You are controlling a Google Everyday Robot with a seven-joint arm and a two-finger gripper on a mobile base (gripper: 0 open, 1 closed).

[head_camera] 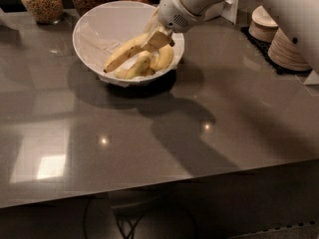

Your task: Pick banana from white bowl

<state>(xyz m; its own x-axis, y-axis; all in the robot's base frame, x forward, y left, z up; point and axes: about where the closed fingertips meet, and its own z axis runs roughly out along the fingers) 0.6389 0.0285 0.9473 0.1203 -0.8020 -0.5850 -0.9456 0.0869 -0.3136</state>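
The white bowl stands at the back of the grey table. Several bananas lie in its right half. The banana, the longest one, slants from lower left up to the right, above two shorter yellow bananas. My gripper reaches into the bowl from the upper right. Its cream fingers are closed on the long banana's upper right end, which is raised off the others. The banana's tip under the fingers is hidden.
Glass jars of grains stand behind the bowl. Stacked cream bowls and plates sit on a dark mat at the right. The table's front edge runs across the lower part of the view.
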